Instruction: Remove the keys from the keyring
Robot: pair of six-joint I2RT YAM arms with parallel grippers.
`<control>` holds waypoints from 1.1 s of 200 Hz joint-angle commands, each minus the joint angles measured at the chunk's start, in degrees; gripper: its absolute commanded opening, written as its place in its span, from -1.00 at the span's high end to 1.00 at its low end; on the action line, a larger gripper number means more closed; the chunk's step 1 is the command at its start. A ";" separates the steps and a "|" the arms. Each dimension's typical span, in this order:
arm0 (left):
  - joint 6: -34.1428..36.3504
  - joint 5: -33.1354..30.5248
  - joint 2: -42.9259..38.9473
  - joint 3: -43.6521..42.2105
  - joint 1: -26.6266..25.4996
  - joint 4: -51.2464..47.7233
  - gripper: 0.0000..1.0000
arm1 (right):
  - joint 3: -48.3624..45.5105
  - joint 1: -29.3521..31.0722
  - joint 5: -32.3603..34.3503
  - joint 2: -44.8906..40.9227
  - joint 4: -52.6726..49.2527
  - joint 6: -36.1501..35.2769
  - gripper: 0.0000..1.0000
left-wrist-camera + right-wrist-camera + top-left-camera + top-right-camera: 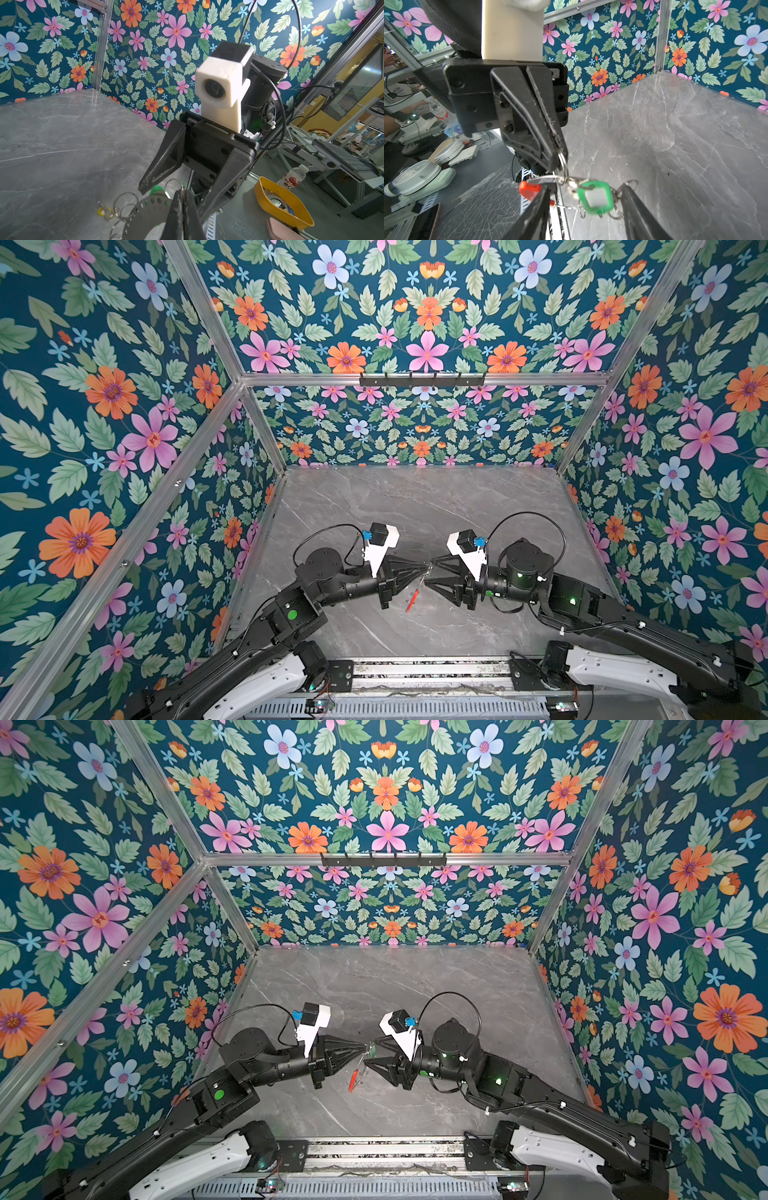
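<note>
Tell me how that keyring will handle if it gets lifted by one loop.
The keyring hangs from the shut left pincer, so it will likely swing and twist rather than hold a pose. Its thin wire looks light. The green-tagged key dangles freely, so it will probably slide along the ring.

Grey marble table (415, 510); floral walls (124, 406); yellow bowl (258, 192).

Robotics lab, floral test booth (424, 323), aluminium frame (291, 379), cluttered benches (336, 158)
</note>
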 commanded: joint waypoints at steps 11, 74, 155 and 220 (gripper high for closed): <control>-0.71 1.45 0.16 0.05 -0.01 3.34 1.00 | 0.86 0.02 2.52 0.63 1.25 -0.63 -0.09; -0.45 0.99 -0.50 -0.30 0.03 3.21 1.00 | 1.68 0.08 2.06 1.26 -0.18 -1.39 0.21; -0.18 0.56 -1.11 -0.17 0.02 2.63 1.00 | 1.49 0.08 2.05 0.90 -1.35 -1.38 0.39; -1.01 -1.65 -2.55 -1.40 -0.01 4.66 1.00 | 1.43 0.15 0.65 0.77 -1.80 -1.39 1.00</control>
